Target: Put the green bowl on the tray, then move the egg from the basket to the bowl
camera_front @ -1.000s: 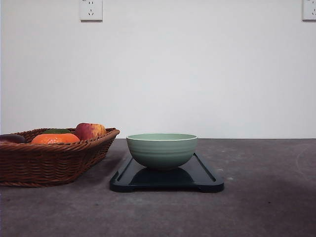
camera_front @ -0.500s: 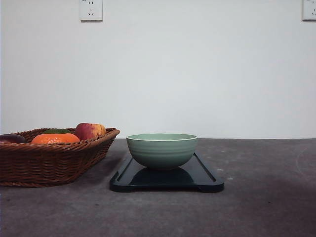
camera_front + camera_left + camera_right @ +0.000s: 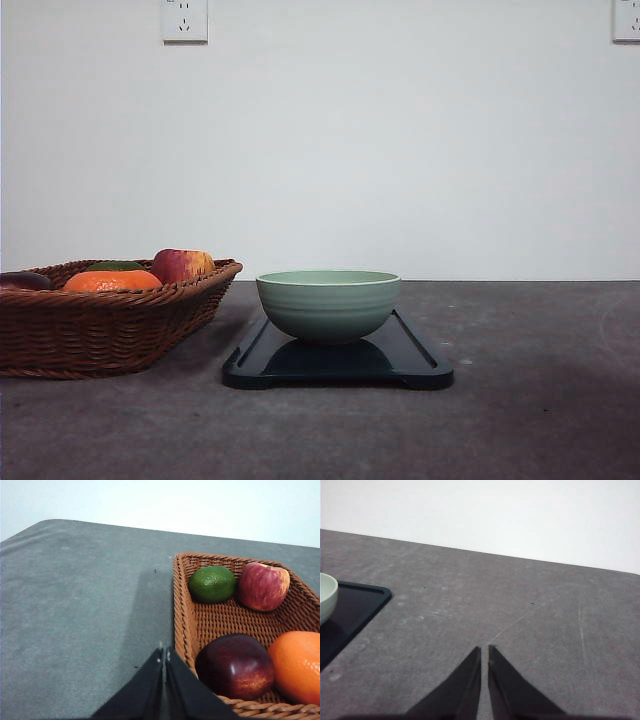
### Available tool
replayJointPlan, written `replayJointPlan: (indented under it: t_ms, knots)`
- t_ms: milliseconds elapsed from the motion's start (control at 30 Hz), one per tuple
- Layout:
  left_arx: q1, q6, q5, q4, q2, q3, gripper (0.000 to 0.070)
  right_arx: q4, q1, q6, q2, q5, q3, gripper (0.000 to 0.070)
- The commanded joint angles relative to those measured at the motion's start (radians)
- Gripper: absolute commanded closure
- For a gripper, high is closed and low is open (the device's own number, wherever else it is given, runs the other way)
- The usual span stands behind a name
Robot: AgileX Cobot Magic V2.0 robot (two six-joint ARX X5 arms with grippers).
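- In my front view the pale sage-green round bowl (image 3: pixel 328 305) with faint ridges sits upright on the flat dark navy-black rectangular tray (image 3: pixel 410 362), about at its middle, with bare tray showing on both sides of it.
- The tray rests on the grey table (image 3: pixel 540 420), just to the right of the wide shallow brown woven wicker basket (image 3: pixel 100 325); the two look close but I see a gap of table between them.
- Above the basket rim I can make out an orange tangerine (image 3: pixel 111 281), a red-yellow apple (image 3: pixel 182 265), a sliver of a green fruit and the edge of a dark one at the far left.
- My left wrist camera looks down on the basket's corner: a green lime-like fruit (image 3: pixel 212 584) and the red-yellow apple lie side by side, touching, while a dark maroon round fruit (image 3: pixel 234 666) lies against the tangerine.
- I cannot pick out the small pinkish-brown egg in any view, so I cannot tell where it lies in the basket.
- The left gripper (image 3: pixel 164 656) is above the table just beside the basket's rim, its two black fingers pressed together with nothing between them.
- The right gripper (image 3: pixel 484 652) is over bare table, well apart from the tray corner; its fingertips are nearly closed, a thin slit between them, holding nothing.
- A slice of the bowl shows at the edge of my right wrist view, on the tray.
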Motion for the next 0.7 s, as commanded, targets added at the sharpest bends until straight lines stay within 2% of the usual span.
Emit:
replayJointPlan:
  t_ms: [0,667]
  knots:
    - [0.000,-0.005,-0.003,-0.005,-0.002,-0.019,0.0700,0.011,0.000,0.014,0.001,0.000,-0.004,0.0683]
    - [0.000,-0.005,-0.003,-0.005,-0.002,-0.019,0.0700,0.011,0.000,0.014,0.001,0.000,-0.004,0.0683]
